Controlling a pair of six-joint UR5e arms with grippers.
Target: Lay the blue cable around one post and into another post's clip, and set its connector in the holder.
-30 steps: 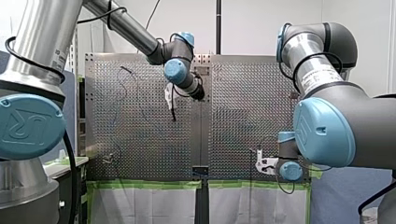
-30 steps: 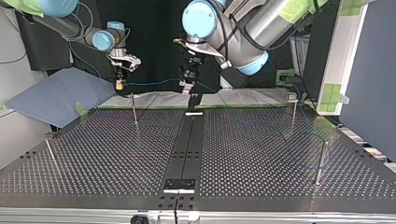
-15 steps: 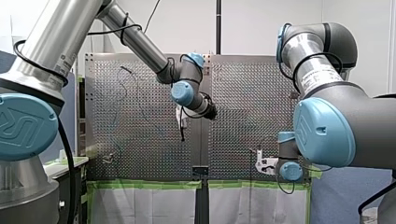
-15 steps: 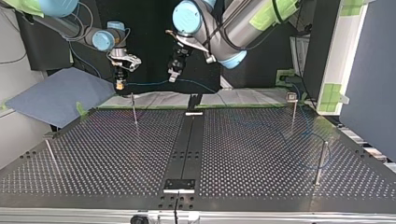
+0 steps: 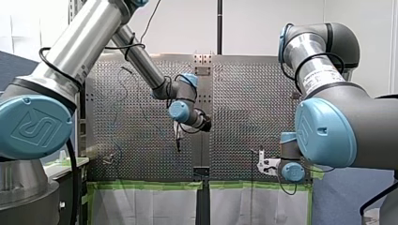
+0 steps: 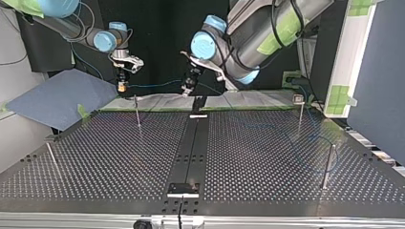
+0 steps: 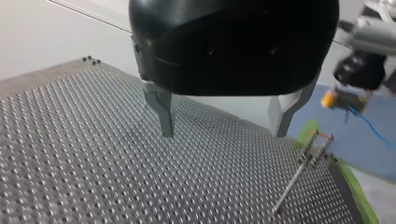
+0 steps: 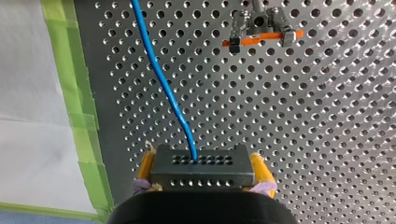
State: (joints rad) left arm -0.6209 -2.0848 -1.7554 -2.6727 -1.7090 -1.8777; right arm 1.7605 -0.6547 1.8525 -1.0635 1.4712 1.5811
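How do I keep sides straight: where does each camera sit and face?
Front view: behind and above the arms, looking over the table; my left arm at its left.
Top view: across the table, facing the arms; sides crossed.
Left wrist view: along my open left gripper, over the table.
Right wrist view: along my right gripper, shut on the connector of the blue cable.
Shared: top and left wrist views show my right gripper.

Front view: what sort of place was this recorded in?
Probably a robotics lab test bench: two industrial arms, my left arm and my right arm, a perforated metal table with thin posts, and green tape along its edge.
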